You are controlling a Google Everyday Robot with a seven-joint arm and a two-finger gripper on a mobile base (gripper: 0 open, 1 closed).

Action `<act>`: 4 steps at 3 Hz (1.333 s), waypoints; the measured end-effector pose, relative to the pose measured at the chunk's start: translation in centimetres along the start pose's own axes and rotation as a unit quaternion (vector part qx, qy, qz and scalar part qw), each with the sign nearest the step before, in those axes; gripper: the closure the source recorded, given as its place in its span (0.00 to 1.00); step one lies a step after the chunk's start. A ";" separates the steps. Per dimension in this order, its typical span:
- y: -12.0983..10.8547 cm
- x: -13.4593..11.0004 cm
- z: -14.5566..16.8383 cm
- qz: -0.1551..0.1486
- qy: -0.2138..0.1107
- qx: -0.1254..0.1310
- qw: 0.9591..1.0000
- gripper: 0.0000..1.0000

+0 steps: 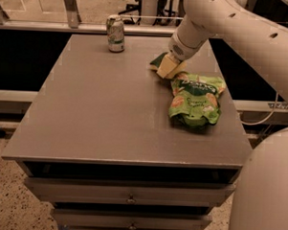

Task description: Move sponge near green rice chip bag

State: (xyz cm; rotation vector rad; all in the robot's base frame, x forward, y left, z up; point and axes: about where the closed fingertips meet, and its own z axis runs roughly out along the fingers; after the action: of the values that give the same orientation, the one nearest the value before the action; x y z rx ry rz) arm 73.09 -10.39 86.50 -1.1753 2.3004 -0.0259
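The sponge (161,65), dark green on top with a pale yellow base, is tilted at the upper left corner of the green rice chip bag (196,97). It touches or nearly touches the bag's edge. My gripper (170,65) comes down from the upper right on the white arm and is opening at the sponge. The arm's wrist hides the sponge's far side. The bag lies flat on the right side of the grey table (110,110), crinkled, with white lettering.
A small green-and-white drink can (116,33) stands upright at the table's back, left of the sponge. The table has drawers (131,193) below its front edge. My white arm and base fill the right side of the view.
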 end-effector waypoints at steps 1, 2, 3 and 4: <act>-0.3 0.7 0.3 -0.004 0.009 -0.001 1.000 0.04; -0.6 1.2 -0.2 -0.005 0.007 0.006 1.000 0.00; -0.3 0.6 -1.6 -0.002 -0.019 0.025 0.999 0.00; -0.3 0.2 -1.7 -0.003 -0.030 0.031 0.999 0.00</act>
State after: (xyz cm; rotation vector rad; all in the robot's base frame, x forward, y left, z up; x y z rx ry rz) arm 72.39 -11.08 87.98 -1.1361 2.2272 -0.0637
